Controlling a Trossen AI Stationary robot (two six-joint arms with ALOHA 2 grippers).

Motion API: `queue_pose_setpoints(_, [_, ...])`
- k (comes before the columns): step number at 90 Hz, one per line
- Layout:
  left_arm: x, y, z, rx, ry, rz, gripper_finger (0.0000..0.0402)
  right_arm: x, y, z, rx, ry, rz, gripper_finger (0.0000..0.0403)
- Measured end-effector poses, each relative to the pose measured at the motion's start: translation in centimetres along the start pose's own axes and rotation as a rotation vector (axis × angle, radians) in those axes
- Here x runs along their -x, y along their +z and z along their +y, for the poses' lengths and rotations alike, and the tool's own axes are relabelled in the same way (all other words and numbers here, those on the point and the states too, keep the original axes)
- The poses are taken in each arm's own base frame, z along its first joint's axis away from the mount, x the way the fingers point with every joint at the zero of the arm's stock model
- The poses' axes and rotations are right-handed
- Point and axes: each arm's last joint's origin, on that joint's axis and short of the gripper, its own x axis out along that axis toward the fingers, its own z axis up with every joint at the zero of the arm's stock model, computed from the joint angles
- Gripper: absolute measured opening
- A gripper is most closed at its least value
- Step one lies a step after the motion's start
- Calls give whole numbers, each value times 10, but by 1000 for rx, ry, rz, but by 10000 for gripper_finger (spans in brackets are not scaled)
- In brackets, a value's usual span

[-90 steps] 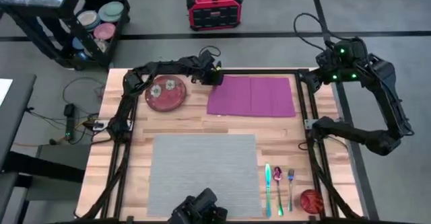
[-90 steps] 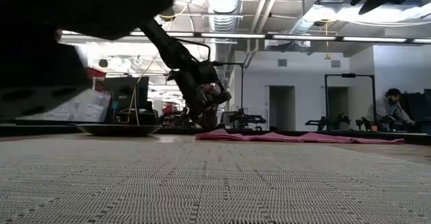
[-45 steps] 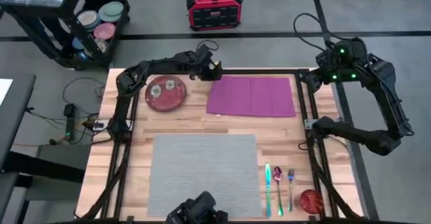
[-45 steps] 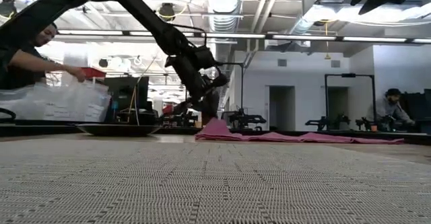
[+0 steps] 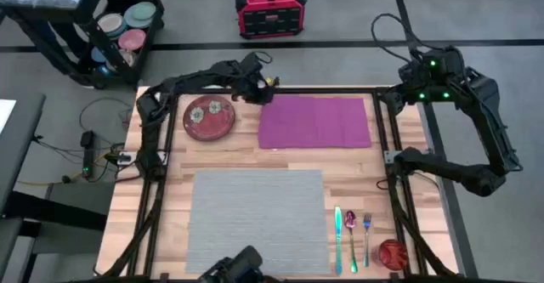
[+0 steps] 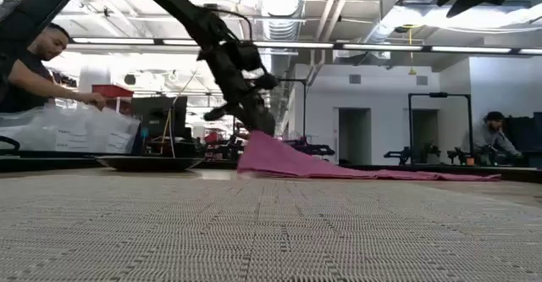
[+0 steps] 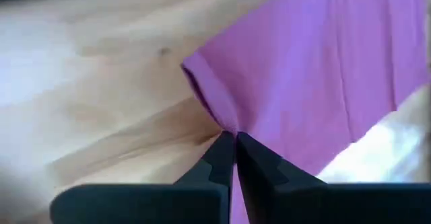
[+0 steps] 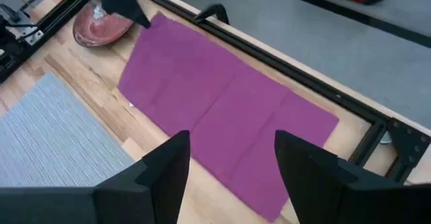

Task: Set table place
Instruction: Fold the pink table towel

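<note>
High view: flat grey woven place (image 5: 255, 219); left tool (image 5: 263, 93) clenched on purple napkin (image 5: 316, 121) corner.

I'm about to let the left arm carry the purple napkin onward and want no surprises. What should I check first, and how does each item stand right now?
1. Left gripper shut on the purple napkin corner: ok, fingers pinched on the cloth in the left wrist view.
2. Corner lifted off the table: ok, the low view shows it raised; the rest lies flat.
3. Red plate apart from the napkin: ok, bare wood between them.
4. Grey placemat flat and bare: ok.
5. Right gripper out of the way: ok, open, held off to the right of the napkin.
6. Grip strong enough to hold while dragging: cannot tell.
</note>
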Motion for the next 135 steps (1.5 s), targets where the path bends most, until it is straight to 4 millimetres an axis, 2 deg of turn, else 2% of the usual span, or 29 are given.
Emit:
queue_pose_setpoints(19, [42,8,29,29,65,-56,0,0,1,0,-17,0,-9,205])
queue_pose_setpoints(41, [43,3,36,41,71,14,0,0,3,1,-37,22,-33,205])
queue_pose_setpoints(56, [39,5,18,81,-50,-27,0,0,3,1,-42,24,-33,205])
queue_pose_setpoints(85, [30,-1,-36,144,-307,-95,0,0,3,1,-43,25,-31,205])
queue_pose_setpoints(105, [31,-3,-67,217,-466,-161,0,0,3,1,-40,25,-32,205])
queue_pose_setpoints(116, [31,-7,-78,252,-487,-208,0,0,3,1,-40,26,-31,205])
queue_pose_setpoints(129, [28,-10,-83,270,-451,-261,0,0,3,1,-41,26,-31,205])
queue_pose_setpoints(135, [20,-10,-85,285,-440,-276,0,0,3,1,-41,26,-31,205])
